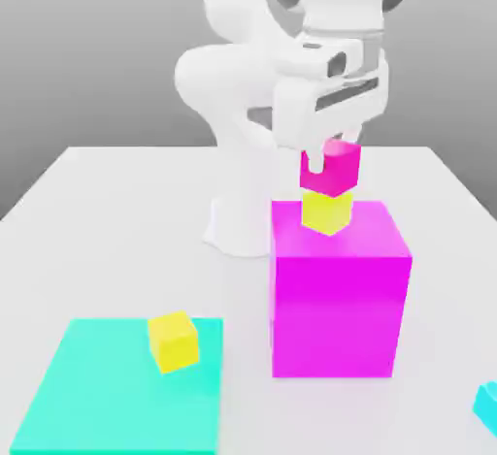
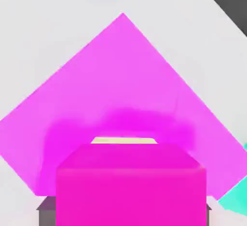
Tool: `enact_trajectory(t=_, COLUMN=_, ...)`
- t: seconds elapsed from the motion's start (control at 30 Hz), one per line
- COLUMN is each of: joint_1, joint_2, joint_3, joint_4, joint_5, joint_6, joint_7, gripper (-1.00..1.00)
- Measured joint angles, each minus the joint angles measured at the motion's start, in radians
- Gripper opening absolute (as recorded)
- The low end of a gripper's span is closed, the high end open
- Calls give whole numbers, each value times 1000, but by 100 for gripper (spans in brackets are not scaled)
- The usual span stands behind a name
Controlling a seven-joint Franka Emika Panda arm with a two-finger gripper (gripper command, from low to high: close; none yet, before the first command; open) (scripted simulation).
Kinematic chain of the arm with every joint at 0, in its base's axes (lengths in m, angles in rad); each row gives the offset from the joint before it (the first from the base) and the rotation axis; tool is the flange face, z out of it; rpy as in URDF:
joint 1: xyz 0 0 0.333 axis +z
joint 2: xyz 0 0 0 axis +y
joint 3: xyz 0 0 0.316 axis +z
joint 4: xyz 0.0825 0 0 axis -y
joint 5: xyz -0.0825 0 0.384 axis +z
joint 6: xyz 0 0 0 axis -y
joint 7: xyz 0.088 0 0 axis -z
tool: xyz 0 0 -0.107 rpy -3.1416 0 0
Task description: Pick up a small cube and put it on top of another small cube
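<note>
The small magenta cube [image 1: 335, 170] sits squarely on top of a small yellow cube [image 1: 325, 212]. That yellow cube stands on the large magenta block [image 1: 340, 298]. My gripper [image 1: 330, 162] comes down from above and straddles the small magenta cube. In the hand view the small magenta cube [image 2: 130, 186] is close up. A thin strip of the yellow cube [image 2: 124, 140] peeks out behind it, and the big block's top [image 2: 120, 75] spreads beyond.
A second yellow cube [image 1: 173, 340] rests on a flat teal plate [image 1: 116, 405] at the exterior view's lower left. A small cyan cube [image 1: 488, 406] lies at the lower right edge. The arm's white base [image 1: 238, 220] stands behind the block on the white table [image 1: 116, 230].
</note>
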Motion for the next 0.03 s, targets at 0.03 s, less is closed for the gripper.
enact_trajectory(t=0.03, joint_1=0, joint_2=0, joint_3=0, joint_4=0, joint_5=0, joint_6=0, joint_7=0, gripper=100)
